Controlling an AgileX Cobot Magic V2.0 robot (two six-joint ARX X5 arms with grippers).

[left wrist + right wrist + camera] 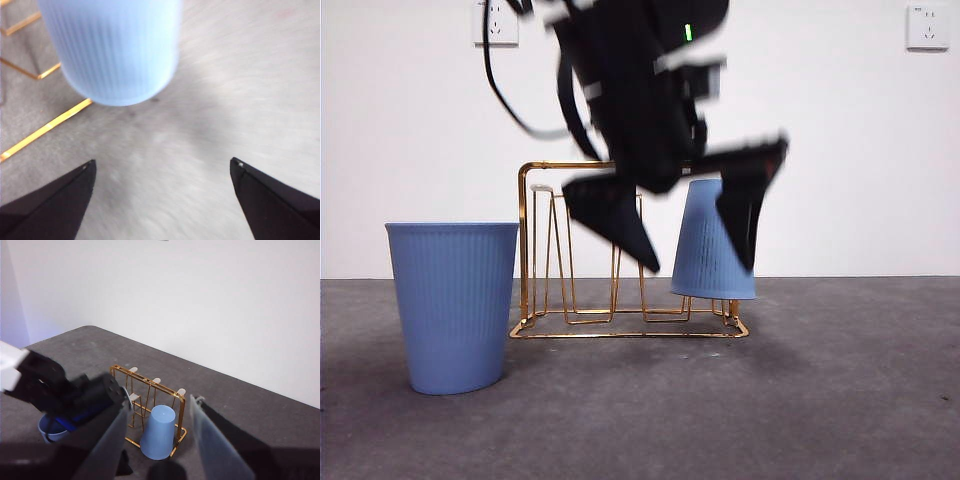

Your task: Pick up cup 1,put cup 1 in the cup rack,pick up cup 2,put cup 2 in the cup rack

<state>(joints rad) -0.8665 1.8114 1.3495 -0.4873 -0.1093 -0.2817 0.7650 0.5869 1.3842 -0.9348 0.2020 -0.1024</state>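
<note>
The rack (545,170) is thin wire with a glossy gold metal look, its prongs capped by pale matt tips. On it, an upturned cup (708,245) looks like matt blue plastic, finely ribbed. Beside the rack, another cup (452,305) looks the same. The desk (820,400) is grey, matt, slightly rough like cloth.

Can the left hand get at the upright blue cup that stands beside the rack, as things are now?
Probably yes. The left hand is open and empty above the cup rack. The upright cup stands apart on the table, its top uncovered.
</note>
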